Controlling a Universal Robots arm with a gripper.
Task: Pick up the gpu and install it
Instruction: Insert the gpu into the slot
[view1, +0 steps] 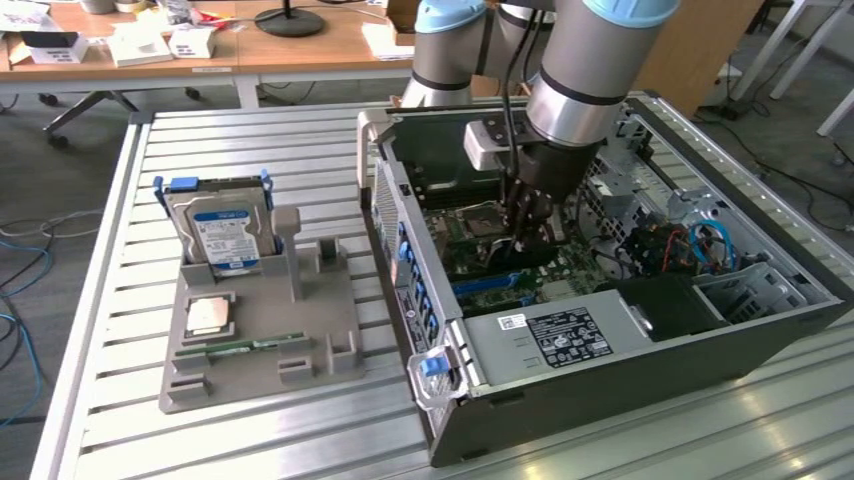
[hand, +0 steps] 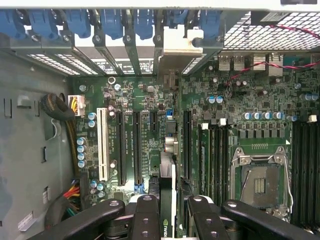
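My gripper reaches down into the open computer case, just above the motherboard. It is shut on the gpu, a thin black card held on edge. In the wrist view the gpu runs edge-on away from the fingers, over the expansion slots. It sits away from the rear slot openings and the blue clips. My gripper clamps the card from both sides. Whether the card is seated in a slot cannot be told.
A grey holder lies on the slatted table to the exterior view's left of the case, carrying a silver hard drive, a CPU and a green memory stick. The power supply, cables and the empty CPU socket crowd the case.
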